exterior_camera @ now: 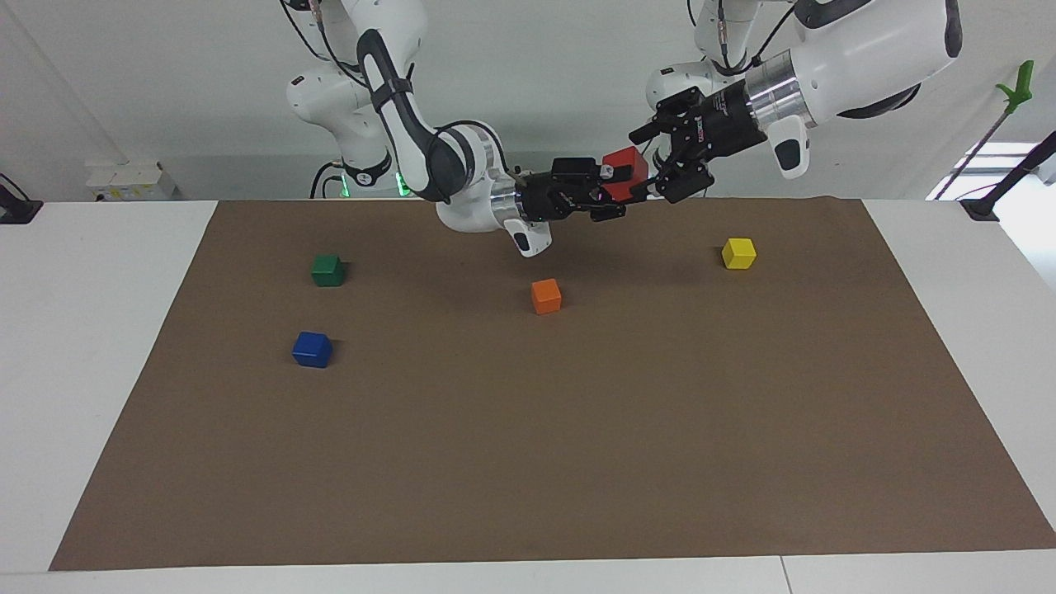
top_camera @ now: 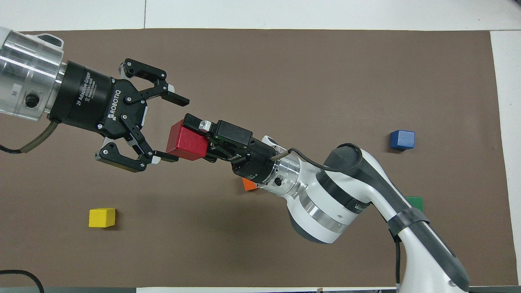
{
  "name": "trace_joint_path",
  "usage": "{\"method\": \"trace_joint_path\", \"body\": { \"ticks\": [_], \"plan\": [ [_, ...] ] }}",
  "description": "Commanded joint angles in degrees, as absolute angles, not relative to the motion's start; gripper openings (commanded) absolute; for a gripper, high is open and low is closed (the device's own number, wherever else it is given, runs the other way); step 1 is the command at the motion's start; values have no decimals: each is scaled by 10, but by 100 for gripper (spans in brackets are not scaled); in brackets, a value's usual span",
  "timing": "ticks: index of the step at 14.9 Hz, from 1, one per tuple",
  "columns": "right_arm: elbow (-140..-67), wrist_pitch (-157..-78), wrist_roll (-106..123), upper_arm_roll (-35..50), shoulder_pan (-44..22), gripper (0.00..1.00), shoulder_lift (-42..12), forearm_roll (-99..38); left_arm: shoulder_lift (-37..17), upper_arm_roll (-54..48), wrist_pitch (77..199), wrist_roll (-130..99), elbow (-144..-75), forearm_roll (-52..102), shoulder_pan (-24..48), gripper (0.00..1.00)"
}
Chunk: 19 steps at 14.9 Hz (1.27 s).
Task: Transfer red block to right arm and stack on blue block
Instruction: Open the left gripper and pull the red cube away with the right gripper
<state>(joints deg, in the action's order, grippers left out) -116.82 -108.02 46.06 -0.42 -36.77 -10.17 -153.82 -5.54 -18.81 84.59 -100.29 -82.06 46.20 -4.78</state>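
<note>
You are looking at five cubes and two arms. One red block (top_camera: 186, 141) is hanging in the air over the brown mat (top_camera: 285, 73), pinched by the right gripper (top_camera: 198, 143), whose fingers are clamping it from the right arm's side. It is sitting tilted, one corner edge turned toward the left gripper (top_camera: 173, 127); being a cube, it is showing you no long axis.

The left gripper's fingers are standing spread apart, one on either side of the block's end, and neither is pressing on it in the overhead view.

On the mat you are seeing four more cubes, one of each colour. The blue block (exterior_camera: 312, 349) is lying toward the right arm's end, with the green cube (exterior_camera: 327, 270) nearer to the robots than it. The orange cube (exterior_camera: 545, 296) is resting under the right arm's wrist, and the yellow cube (exterior_camera: 738, 252) is lying toward the left arm's end.
</note>
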Motion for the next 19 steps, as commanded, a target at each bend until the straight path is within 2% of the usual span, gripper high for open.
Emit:
{"method": "trace_joint_path", "body": {
  "ticks": [1, 7, 10, 15, 19],
  "plan": [
    [-1172, -1094, 463, 6, -346, 0, -96, -1601, -47, -182, 853, -1006, -824, 457, -44, 100],
    [-1182, -1151, 341, 5, -252, 0, -35, -1379, -41, -184, 870, -878, -836, 287, -45, 100],
    [-1179, -1211, 264, 6, -217, 0, -3, -1198, -32, -174, 869, -735, -856, 201, -55, 100],
    [-1159, -1209, 123, 1, -170, 0, 32, -957, -19, -171, 891, -467, -887, 79, -80, 100],
    [-1089, -1156, -25, -1, -135, 0, 47, -706, 31, -171, 980, -236, -997, 40, -126, 100]
  ]
}}
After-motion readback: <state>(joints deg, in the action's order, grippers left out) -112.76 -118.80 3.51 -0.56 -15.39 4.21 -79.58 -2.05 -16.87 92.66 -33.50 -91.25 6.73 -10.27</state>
